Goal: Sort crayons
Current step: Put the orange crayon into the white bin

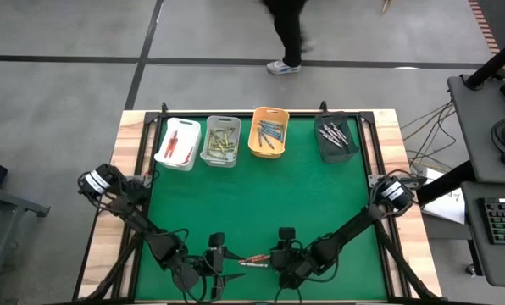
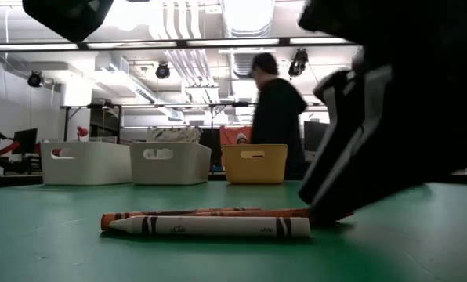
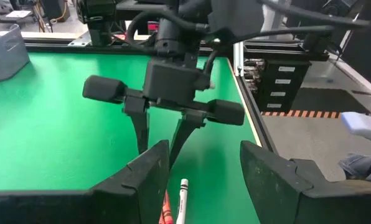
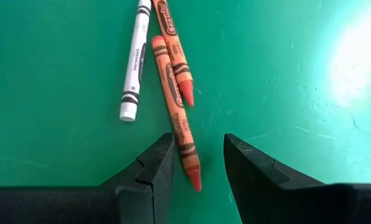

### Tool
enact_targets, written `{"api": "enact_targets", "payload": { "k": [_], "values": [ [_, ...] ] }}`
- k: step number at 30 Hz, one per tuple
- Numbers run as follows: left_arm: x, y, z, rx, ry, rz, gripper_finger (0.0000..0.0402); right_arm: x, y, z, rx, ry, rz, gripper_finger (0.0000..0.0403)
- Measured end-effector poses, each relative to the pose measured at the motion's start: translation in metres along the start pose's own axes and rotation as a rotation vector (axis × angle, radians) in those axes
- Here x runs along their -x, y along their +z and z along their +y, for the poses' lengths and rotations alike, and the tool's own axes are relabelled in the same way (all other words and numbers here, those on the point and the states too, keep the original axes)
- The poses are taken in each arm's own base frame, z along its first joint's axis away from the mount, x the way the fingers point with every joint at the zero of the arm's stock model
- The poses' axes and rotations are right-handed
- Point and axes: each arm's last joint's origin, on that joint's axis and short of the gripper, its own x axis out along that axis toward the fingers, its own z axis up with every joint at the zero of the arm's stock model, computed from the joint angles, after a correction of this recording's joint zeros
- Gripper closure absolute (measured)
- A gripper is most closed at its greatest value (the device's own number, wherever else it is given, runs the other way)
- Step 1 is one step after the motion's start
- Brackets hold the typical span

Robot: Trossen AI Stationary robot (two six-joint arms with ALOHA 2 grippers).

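Fingers: right gripper [image 4: 195, 165] spread apart, holding nothing, poised straight over the mat with the tip of one red-orange crayon [image 4: 176, 115] in the gap between its jaws, not yet pinched. Left gripper [image 3: 201, 174] also spread and empty, at 6 o'clock on the green mat [image 1: 261, 203], facing the right gripper across the loose crayons.

Progress (judged): most of the sort looks done. Four bins along the 12 o'clock edge already hold crayons: white bin [image 1: 178, 142] with reds, grey bin [image 1: 221, 141] with yellowish ones, orange bin [image 1: 268, 132] with blues, black bin [image 1: 337, 138] with greys. Left on the mat: a small cluster [image 1: 252, 261] at 6 o'clock between the two grippers. Nothing else loose on the mat as far as the high view shows.

View differences:
- High view: cluster reads as a thin reddish streak with a white crayon beside it; count not possible.
- Right wrist view: three pieces resolved, namely a white crayon [image 4: 134, 62], the red-orange one under the jaws, and a second red-orange crayon [image 4: 173, 53] lying alongside it.
- Low view: white crayon nearest the camera, orange ones behind it; black bin not in frame; a person [image 2: 276, 117] stands beyond the table.
- Left wrist view: the right gripper seen head-on above the cluster.
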Motion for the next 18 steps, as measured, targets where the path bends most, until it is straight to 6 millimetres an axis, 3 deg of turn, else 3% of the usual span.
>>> {"api": "enact_targets", "payload": {
  "k": [10,18],
  "values": [
    [0.0,0.0,0.0,0.001,0.001,-0.001,0.0222,-0.01,-0.018,-0.008,-0.054,0.019,-0.048,0.0275],
    [0.001,0.003,0.001,0.002,0.0,-0.007,0.0222,-0.014,-0.026,-0.011,-0.087,0.052,-0.077,0.0331]
  ]
}}
